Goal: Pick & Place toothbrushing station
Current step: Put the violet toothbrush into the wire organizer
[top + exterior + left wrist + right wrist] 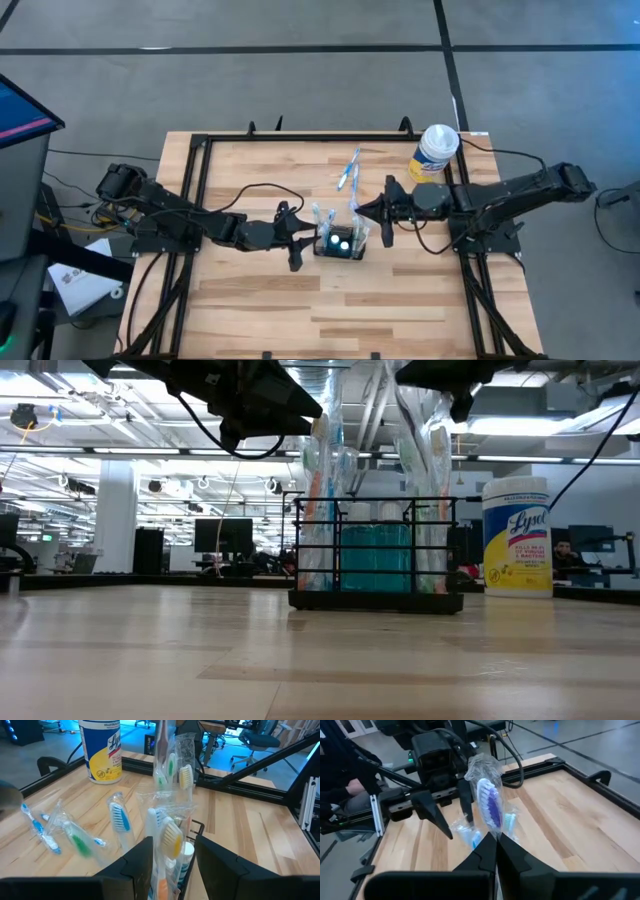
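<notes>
The toothbrushing station (pixel 340 243) is a small black wire holder standing at the table's middle. In the low view (pixel 375 560) several plastic-wrapped toothbrushes and two teal bottles stand upright in it. My left gripper (pixel 297 240) is open at the holder's left side. Its fingers stand on either side of a wrapped toothbrush with pale yellow bristles (pixel 172 837); I cannot tell whether they touch it. My right gripper (pixel 364 214) is over the holder's far right corner. It is shut on a wrapped toothbrush with purple bristles (pixel 489 805). My right gripper pinches the wrapped toothbrush between its two fingers, just below the head (pixel 494 831), through the clear wrapper. The fingers come from the table's right side. The head stands up past the fingertips. The fingers hide the brush's lower end.
A white-and-yellow wipes canister (pixel 433 152) stands at the far right of the table. A few loose wrapped toothbrushes (pixel 350 170) lie on the wood beyond the holder, also in the left wrist view (pixel 65 832). A black frame rail (pixel 300 140) runs round the table.
</notes>
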Action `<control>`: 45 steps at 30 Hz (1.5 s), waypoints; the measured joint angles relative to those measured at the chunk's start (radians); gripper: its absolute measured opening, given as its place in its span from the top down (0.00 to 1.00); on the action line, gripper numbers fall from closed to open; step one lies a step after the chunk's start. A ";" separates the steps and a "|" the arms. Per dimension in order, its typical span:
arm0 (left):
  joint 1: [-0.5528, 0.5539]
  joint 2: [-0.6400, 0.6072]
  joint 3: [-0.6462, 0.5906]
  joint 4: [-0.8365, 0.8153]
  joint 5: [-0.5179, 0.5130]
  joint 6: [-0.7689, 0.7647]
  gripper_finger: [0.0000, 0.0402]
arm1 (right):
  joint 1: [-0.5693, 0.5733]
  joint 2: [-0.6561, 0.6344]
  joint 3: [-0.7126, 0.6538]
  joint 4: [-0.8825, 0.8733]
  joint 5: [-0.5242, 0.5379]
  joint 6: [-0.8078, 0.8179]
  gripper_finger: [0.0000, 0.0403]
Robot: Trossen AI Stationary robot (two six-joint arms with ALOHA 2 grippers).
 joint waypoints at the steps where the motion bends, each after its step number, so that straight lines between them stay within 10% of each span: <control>1: 0.000 0.000 0.000 0.000 0.000 0.000 0.65 | 0.006 -0.006 0.000 -0.006 0.009 -0.009 1.00; 14: 0.000 0.000 0.000 0.000 0.000 0.000 0.65 | 0.055 -0.109 -0.040 -0.080 0.121 -0.018 1.00; 23: -0.003 0.000 0.000 0.001 0.000 0.000 0.65 | 0.058 -0.225 -0.304 0.324 0.132 0.000 1.00; 45: -0.001 0.000 0.000 0.006 -0.001 0.000 0.65 | 0.057 -0.032 -0.391 0.650 0.109 -0.021 1.00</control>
